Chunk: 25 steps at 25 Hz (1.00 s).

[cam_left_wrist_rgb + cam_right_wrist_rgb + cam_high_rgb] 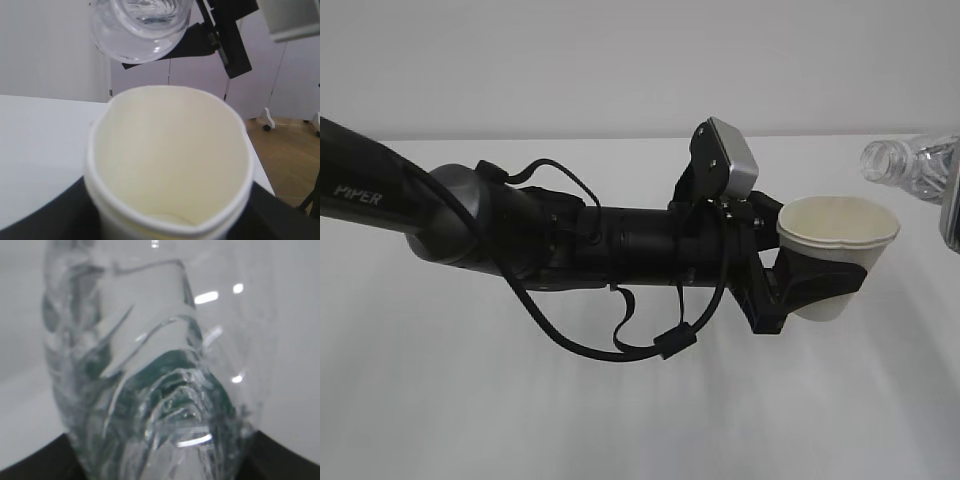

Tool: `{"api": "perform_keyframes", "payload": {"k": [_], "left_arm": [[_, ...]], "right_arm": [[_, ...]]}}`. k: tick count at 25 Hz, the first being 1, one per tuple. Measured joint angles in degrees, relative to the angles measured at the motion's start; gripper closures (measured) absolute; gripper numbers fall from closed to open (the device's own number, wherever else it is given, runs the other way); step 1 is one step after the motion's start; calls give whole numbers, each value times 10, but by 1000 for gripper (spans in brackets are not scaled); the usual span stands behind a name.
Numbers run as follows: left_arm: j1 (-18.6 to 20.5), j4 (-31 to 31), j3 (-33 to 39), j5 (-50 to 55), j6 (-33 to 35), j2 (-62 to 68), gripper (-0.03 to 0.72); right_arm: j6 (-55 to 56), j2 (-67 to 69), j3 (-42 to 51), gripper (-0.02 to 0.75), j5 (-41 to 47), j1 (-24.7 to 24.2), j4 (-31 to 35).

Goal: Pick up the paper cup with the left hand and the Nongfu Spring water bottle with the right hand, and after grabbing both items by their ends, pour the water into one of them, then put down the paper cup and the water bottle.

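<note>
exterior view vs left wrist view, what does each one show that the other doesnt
Only the exterior view shows the long black left arm lettered PIPER, its loose cables, the grey camera module, and the left tool clamped round the outside of the paper cup, held off the white table.

Only the left wrist view shows a wooden floor beyond the table edge.

Both show the cup upright and the uncapped, clear water bottle tilted mouth-first near its rim, with no stream visible.

White table [620, 420] — wooden floor [285, 160] beyond
</note>
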Motion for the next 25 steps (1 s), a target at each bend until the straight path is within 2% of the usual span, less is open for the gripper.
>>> {"api": "perform_keyframes", "payload": {"k": [25], "left_arm": [[0, 5, 0, 0, -6, 0, 241]], "right_arm": [[0, 0, 0, 328, 0, 0, -57]]}}
